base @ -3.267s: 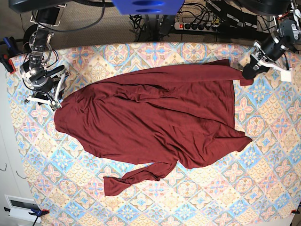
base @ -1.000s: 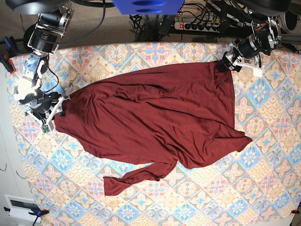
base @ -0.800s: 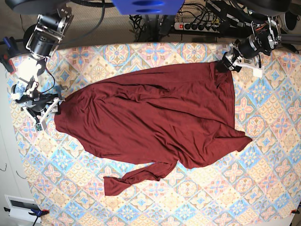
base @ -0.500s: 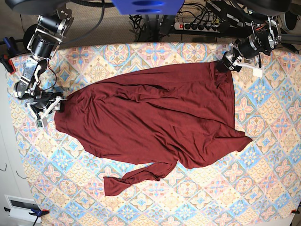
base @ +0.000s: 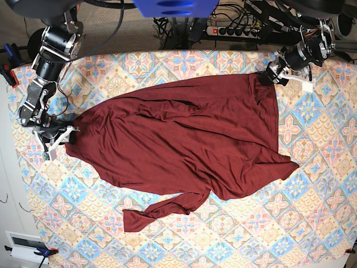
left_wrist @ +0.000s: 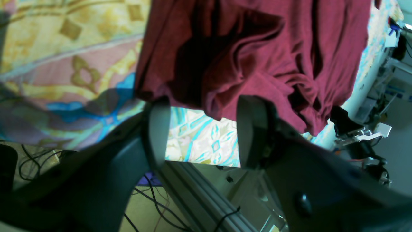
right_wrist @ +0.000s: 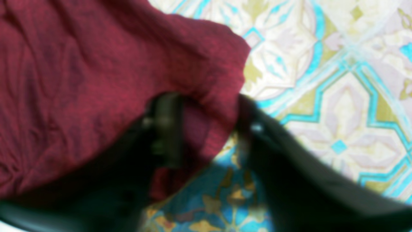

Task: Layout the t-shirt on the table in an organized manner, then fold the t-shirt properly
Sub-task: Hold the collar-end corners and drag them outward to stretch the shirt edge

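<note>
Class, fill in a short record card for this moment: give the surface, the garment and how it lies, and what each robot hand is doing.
surface: table covered in a pastel diamond-tile cloth
garment: t-shirt, dark red, spread but wrinkled and uneven, not folded
loose part: a narrow strip of the shirt trails toward the near edge
left hand: jaws apart, at a lifted edge of the shirt, at the far corner
right hand: jaws around a bunched corner of the shirt; firm grip cannot be told

T-shirt [base: 184, 145] spread across centre of table [base: 312, 223]. My right gripper [base: 62, 134] at its mid-left edge; my left gripper [base: 268, 77] at its upper-right corner.
</note>
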`<action>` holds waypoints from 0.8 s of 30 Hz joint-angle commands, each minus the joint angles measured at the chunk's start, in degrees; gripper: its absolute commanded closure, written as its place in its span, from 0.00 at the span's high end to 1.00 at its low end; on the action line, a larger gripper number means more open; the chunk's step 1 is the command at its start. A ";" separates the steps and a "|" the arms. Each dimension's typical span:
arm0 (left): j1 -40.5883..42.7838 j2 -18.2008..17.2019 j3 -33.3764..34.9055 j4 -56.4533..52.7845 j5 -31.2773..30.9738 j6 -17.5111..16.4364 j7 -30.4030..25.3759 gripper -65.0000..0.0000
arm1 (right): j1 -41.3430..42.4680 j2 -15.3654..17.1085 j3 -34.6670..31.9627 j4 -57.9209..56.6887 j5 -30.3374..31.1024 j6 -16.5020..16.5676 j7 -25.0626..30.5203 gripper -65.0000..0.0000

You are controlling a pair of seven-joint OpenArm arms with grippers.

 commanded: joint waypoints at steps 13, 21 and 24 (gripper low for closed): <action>0.05 -0.86 -0.33 0.88 -0.65 -0.33 2.43 0.50 | -7.45 4.16 7.92 8.11 0.24 0.21 -1.17 0.01; 0.13 -3.06 -0.24 0.88 -1.00 -0.33 2.43 0.50 | -16.94 4.16 12.23 22.44 0.24 0.21 -4.34 0.01; 0.13 -3.23 -0.24 0.97 -1.00 -0.42 2.43 0.50 | -18.61 4.16 12.23 24.29 0.24 0.21 -4.34 0.01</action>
